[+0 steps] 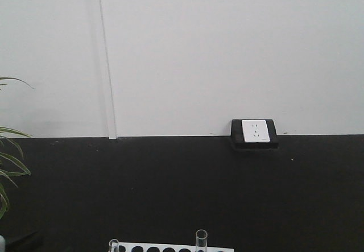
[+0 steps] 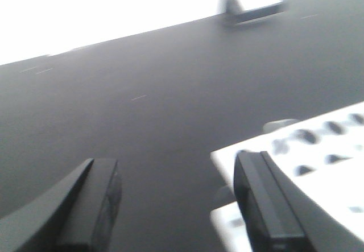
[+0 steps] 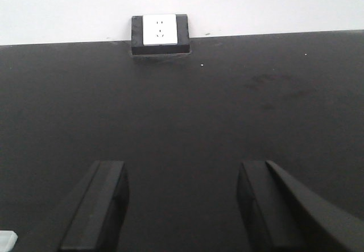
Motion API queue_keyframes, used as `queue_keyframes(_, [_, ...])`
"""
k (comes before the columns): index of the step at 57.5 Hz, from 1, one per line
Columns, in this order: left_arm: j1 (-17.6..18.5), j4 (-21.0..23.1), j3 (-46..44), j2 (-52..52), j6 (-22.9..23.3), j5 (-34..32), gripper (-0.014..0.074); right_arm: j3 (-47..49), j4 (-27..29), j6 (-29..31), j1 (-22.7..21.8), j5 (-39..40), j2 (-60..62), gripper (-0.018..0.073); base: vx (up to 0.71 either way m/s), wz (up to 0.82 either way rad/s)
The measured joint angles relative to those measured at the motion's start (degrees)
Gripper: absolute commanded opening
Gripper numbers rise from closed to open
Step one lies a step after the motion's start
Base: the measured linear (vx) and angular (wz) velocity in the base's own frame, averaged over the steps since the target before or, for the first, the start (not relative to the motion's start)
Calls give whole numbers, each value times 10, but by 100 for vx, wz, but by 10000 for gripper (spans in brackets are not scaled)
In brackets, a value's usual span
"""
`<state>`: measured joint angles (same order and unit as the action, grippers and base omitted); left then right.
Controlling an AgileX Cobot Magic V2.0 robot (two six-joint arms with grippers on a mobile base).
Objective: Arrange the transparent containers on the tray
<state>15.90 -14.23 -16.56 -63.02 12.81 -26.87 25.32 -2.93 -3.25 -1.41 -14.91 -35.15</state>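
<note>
Two slender clear glass test tubes point(image 1: 201, 239) were seen upright in a white rack with round holes point(image 1: 160, 245) at the near edge of the black bench point(image 1: 182, 189). No yellow tray was shown. The left pincer point(image 2: 179, 206) was spread, empty, by the rack; the right pincer point(image 3: 182, 212) was released over bare bench. Nothing was judged arranged yet.

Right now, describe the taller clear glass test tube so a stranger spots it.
On the black table, find the white rack with round holes at the near edge. Two glass tubes stand there; pick the right tube, taller than the left tube.
</note>
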Motion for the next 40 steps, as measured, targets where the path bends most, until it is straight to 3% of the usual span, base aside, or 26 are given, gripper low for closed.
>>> queue_keyframes(7, [18,-45,0,-39,29,-67,533,0,0,0,0,-6,0,493,0,0])
queue_keyframes(18, [35,-61,-11,-94,34,-154,533,0,0,0,0,-9,0,493,0,0])
queue_keyframes(40, [49,-60,-92,-200,34,-164,533,0,6,0,0,-9,0,491,0,0])
